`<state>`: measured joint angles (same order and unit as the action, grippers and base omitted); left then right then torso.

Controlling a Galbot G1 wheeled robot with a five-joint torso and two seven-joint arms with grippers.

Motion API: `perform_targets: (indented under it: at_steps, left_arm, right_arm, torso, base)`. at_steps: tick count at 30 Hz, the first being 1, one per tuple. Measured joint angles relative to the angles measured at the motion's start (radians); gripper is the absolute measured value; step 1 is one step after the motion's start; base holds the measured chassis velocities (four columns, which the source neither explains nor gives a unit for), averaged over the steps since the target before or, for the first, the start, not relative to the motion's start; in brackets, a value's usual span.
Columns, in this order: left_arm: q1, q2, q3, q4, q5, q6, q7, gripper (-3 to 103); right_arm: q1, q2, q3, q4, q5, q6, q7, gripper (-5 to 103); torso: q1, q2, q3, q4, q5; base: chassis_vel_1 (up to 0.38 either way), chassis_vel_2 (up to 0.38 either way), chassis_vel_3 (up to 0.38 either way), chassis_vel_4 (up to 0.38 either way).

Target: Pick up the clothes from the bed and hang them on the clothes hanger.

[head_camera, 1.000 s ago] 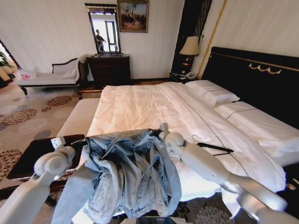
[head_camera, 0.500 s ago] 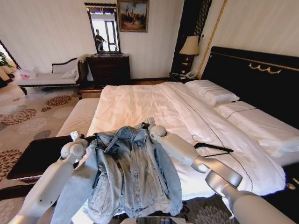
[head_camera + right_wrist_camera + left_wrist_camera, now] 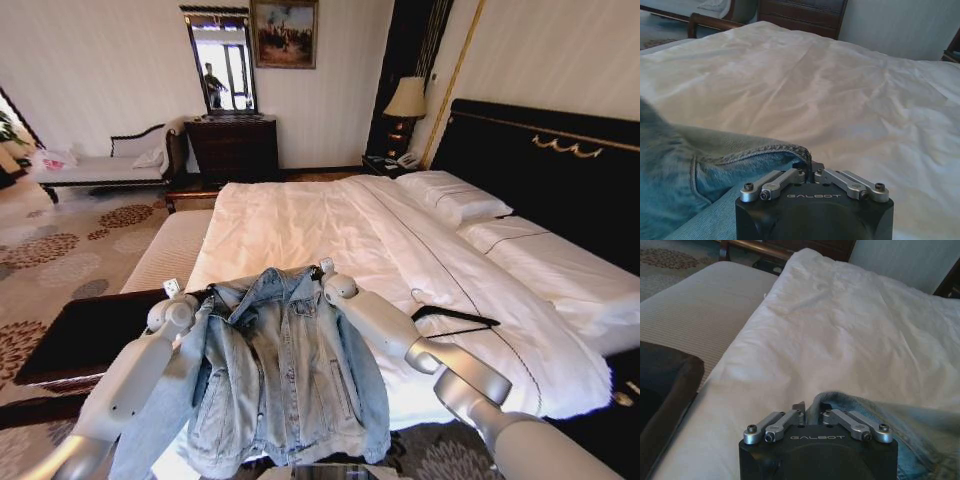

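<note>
Denim jacket hangs lower centre, held up at its shoulders — left end effector and right end effector both clamped on it; hanger lies on bed, right.

- Dark wooden dresser against the far wall
- Framed painting above it
- Cream-shaded table lamp beside the headboard
- White-cushioned dark-wood chaise
- Patterned floral carpet
</note>
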<state>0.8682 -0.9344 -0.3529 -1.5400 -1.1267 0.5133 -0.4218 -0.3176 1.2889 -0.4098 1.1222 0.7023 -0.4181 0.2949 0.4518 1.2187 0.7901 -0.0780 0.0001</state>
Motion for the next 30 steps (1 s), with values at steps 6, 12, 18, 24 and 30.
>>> perform_targets:
  at_steps: [6,12,18,24,30]
  left_arm:
    - [0.067,0.014,-0.055,-0.051,0.000,-0.088,0.045,37]
    - [0.106,0.019,-0.087,-0.116,0.001,-0.149,0.068,59]
    - [0.218,0.072,-0.194,-0.198,0.065,-0.160,0.099,86]
    - [0.366,0.078,-0.307,-0.296,0.072,-0.136,0.151,100]
    - [0.497,0.061,-0.416,-0.382,0.114,-0.150,0.181,100]
  right_arm:
    - [-0.043,-0.037,0.029,0.082,0.000,0.019,-0.006,25]
    - [-0.076,-0.062,0.069,0.132,-0.001,0.051,0.015,48]
    - [-0.120,-0.135,0.130,0.209,-0.009,0.069,0.013,76]
    - [-0.174,-0.225,0.140,0.308,0.041,0.026,-0.066,96]
    - [-0.237,-0.279,0.180,0.410,0.060,0.026,-0.064,100]
  torso:
    - [0.000,0.000,0.000,0.0001,-0.0002]
    - [0.000,0.000,0.000,0.0000,-0.0003]
    - [0.000,0.000,0.000,0.0002,-0.0001]
    - [0.000,0.000,0.000,-0.0003,0.0002]
    - [0.000,0.000,0.000,-0.0003,0.0000]
  base:
    - [0.000,0.000,0.000,0.000]
    - [0.000,0.000,0.000,0.000]
    - [0.000,0.000,0.000,0.000]
    - [0.000,0.000,0.000,0.000]
    - [0.000,0.000,0.000,0.000]
